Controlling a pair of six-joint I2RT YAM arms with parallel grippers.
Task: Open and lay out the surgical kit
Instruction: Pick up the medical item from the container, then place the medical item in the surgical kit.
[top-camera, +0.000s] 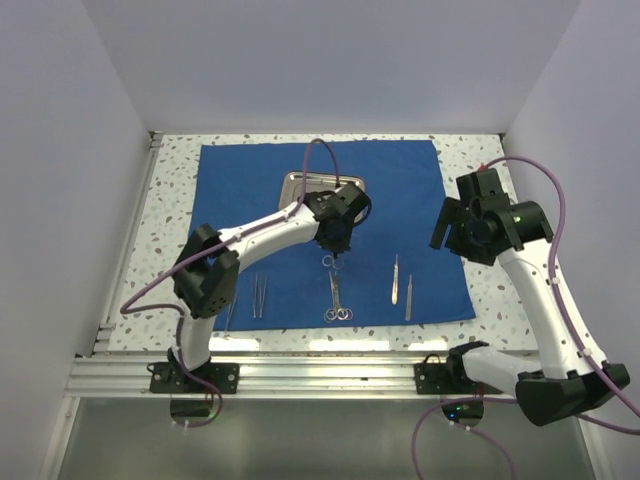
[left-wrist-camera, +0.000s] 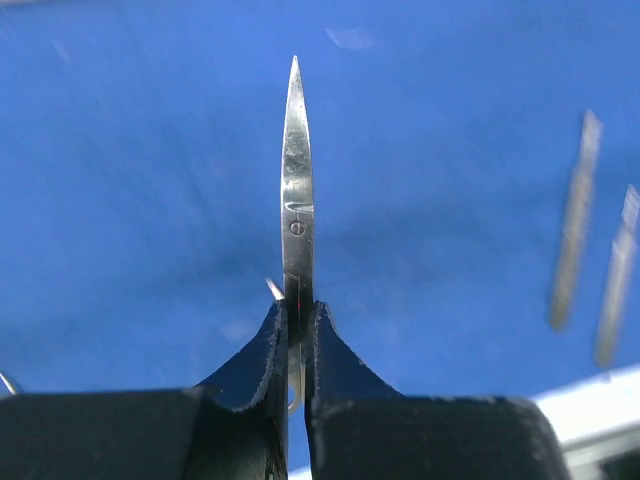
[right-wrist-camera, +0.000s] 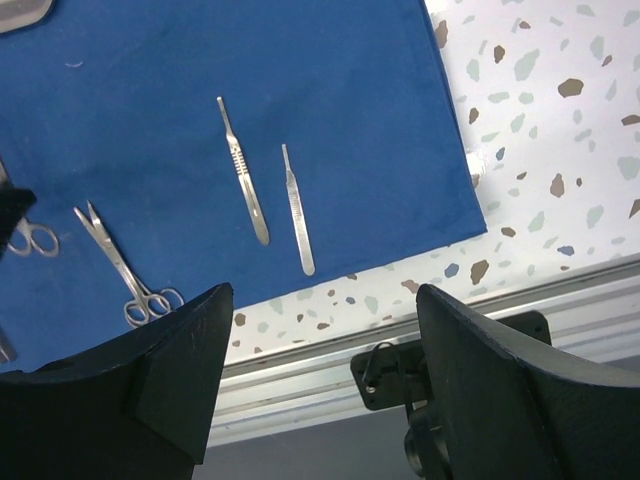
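Now the left gripper (left-wrist-camera: 298, 318) is pinched shut on slim silver steel scissors (left-wrist-camera: 296, 170), their long axis running straight out from the jaws, tip pointing away, over the royal-blue cloth wrap (top-camera: 240, 200). Behind lies the small shiny steel tray (top-camera: 288, 183); what it holds we cannot tell. The right gripper (right-wrist-camera: 325, 310) stands wide open beside the cloth.

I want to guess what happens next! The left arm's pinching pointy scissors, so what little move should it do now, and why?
Probably lower the scissors onto bare blue cloth beside the ring-handled instrument. The left end effector is shut on them over the cloth; that instrument and the scalpel handles lie in a row.
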